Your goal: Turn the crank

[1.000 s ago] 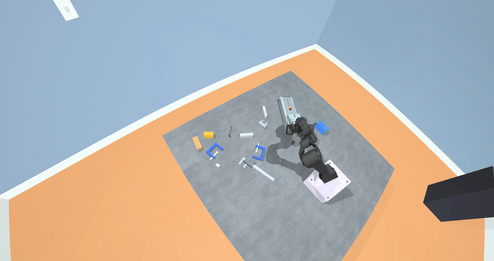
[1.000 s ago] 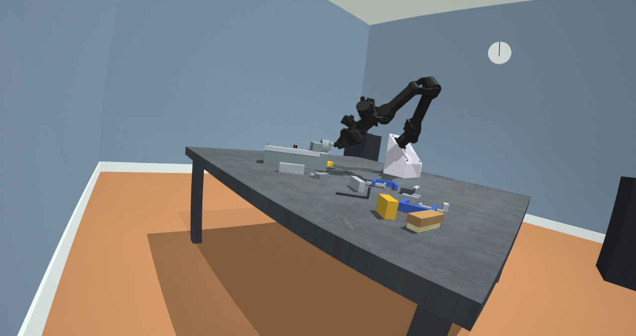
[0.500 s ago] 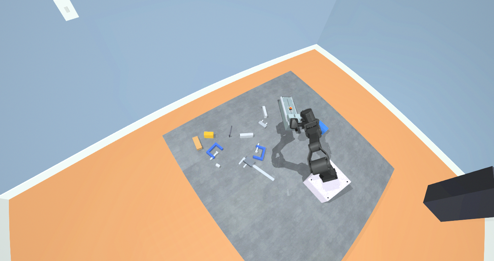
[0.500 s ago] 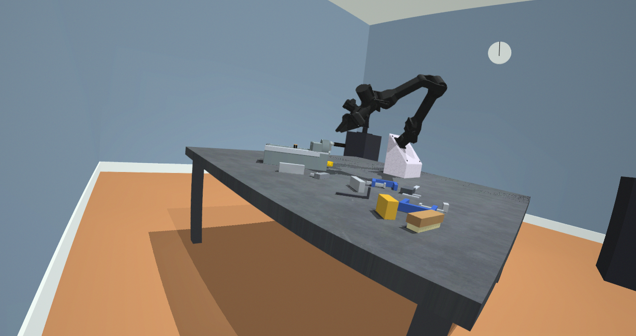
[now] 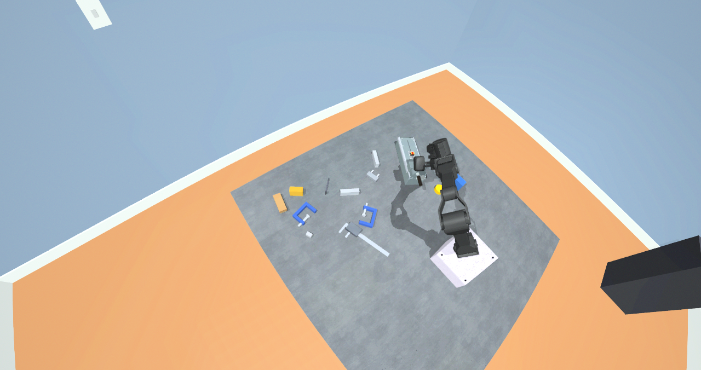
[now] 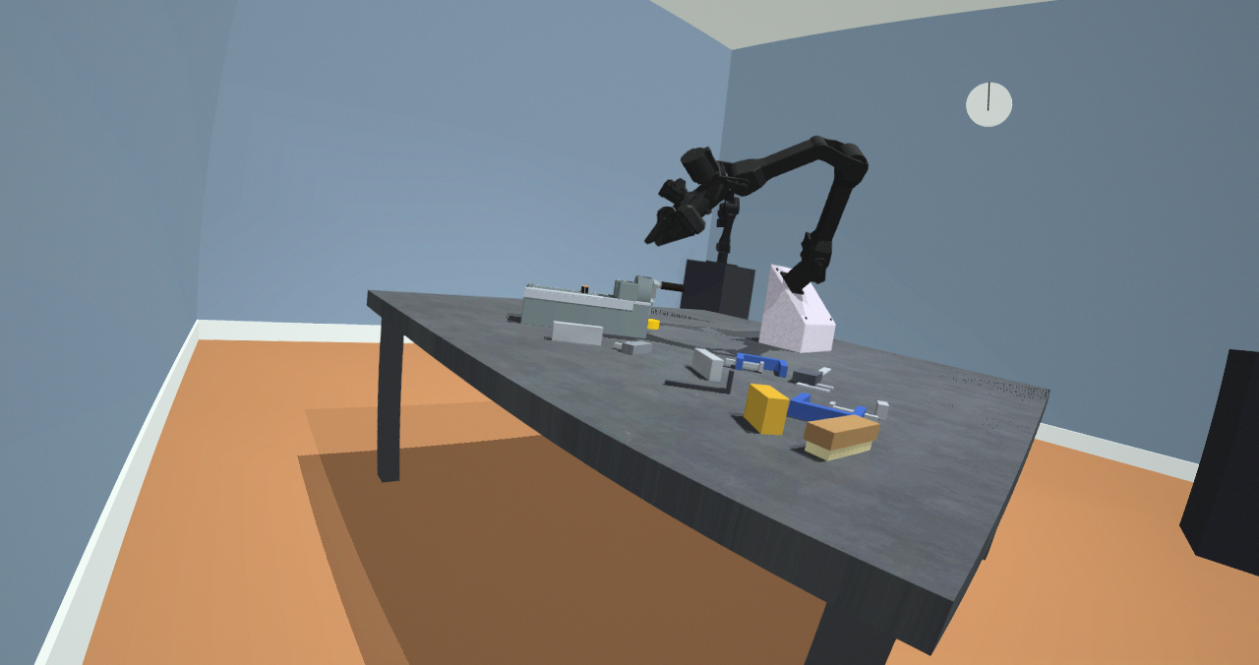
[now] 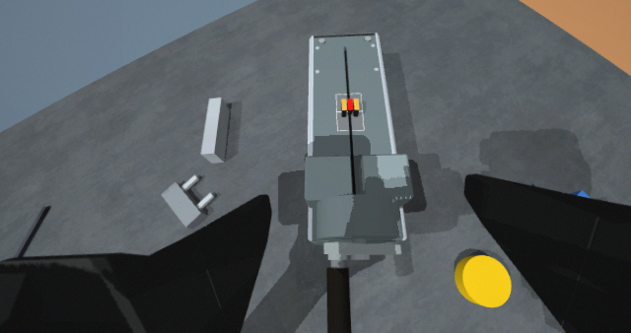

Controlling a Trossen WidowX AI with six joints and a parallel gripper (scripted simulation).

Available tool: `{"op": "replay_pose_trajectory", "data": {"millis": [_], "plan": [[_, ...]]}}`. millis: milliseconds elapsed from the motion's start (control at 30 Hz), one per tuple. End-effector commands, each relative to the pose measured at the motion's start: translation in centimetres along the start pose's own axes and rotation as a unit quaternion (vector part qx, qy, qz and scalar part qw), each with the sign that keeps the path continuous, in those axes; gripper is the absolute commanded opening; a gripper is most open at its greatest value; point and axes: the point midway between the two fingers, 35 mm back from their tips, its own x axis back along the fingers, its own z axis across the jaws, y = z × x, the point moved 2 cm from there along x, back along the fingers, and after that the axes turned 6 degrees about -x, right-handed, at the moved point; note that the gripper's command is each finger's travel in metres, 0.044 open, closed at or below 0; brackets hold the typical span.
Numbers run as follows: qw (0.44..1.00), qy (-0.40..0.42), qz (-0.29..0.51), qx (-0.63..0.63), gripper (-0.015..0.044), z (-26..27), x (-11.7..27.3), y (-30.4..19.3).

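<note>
Going left to right from above, a brown-topped block [image 5: 280, 202] [image 6: 841, 433] and a yellow block [image 5: 296, 191] [image 6: 763, 409] lie near the counter's [image 5: 367, 294] [image 6: 616, 414] [image 7: 148, 67] left edge, with a blue clamp [image 5: 300, 209] [image 6: 822, 408] beside them. The hammer [image 5: 373, 244] [image 6: 807, 378] sits farther right, below a second clamp [image 5: 374, 215] [image 6: 760, 362]. A gap separates a pale bar [image 5: 375, 159] [image 6: 577, 333] [image 7: 212, 126] from the machine [image 5: 406, 157] [image 6: 576, 309] [image 7: 330, 82], which stands near the counter's far corner. Its red pointer [image 5: 412, 153] [image 7: 350, 104] sits between the brass marks [image 7: 356, 104] and looks about level; whether exactly, I cannot tell. The crank handle [image 5: 419, 180] [image 6: 671, 286] [image 7: 338, 299] points toward the robot's side, a yellow disc [image 5: 438, 189] [image 6: 653, 324] [image 7: 485, 281] to its right. A blue block [image 5: 459, 182] [image 7: 583, 194] lies near the right edge, partly hidden by the arm [image 5: 448, 172] [image 6: 845, 167]

The arm rises from its pale base [image 5: 441, 260] [image 6: 797, 331], bends high at the elbow and reaches out, wrist angled down. Its fingers [image 5: 431, 150] [image 6: 653, 238] are spread wide, holding nothing, raised above the handle and apart from it
</note>
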Motion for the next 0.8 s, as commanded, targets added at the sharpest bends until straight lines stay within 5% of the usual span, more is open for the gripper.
{"op": "replay_pose_trajectory", "data": {"millis": [0,500,767], "plan": [[1.000,0.008,0.003,0.023,0.0440,-0.5,-1.1,2.1],[0.995,0.034,0.023,0.093,0.0440,-3.9,-5.5,6.8],[0.995,0.036,0.023,0.093,0.0440,-4.0,-9.2,3.5]]}}
